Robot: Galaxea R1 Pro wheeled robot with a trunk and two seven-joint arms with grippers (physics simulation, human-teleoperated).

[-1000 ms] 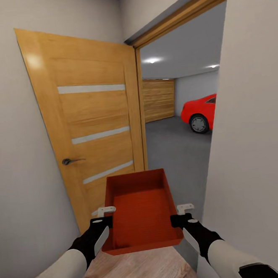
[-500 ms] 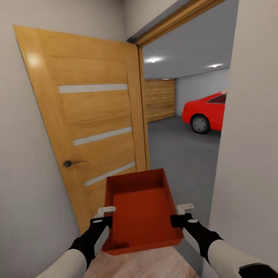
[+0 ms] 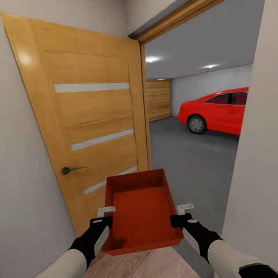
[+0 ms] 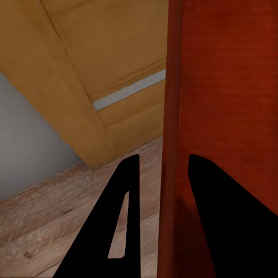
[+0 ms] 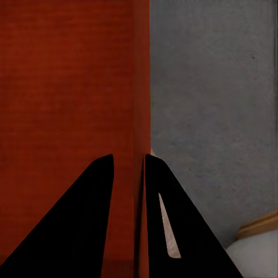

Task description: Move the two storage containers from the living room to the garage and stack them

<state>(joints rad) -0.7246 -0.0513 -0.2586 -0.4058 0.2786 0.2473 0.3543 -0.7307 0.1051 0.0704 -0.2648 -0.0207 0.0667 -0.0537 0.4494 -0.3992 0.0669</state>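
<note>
View now closer to the open wooden door [image 3: 93, 117], more of the red car [image 3: 218, 111] seen, red bin [image 3: 140, 210] held between left pincer [image 3: 104, 218] and right pincer [image 3: 182, 214], each closed on a side wall, above the doorway's wood floor [image 3: 138, 274].

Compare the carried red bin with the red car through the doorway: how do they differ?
The storage container is a boxy, open-top bin with straight walls; the red car is rounded, with windows and a wheel. The storage container is held off the ground between the left gripper and right gripper, each clamped on a side wall; the red car rests on the dark garage floor. Both are red, the container more orange.
</note>
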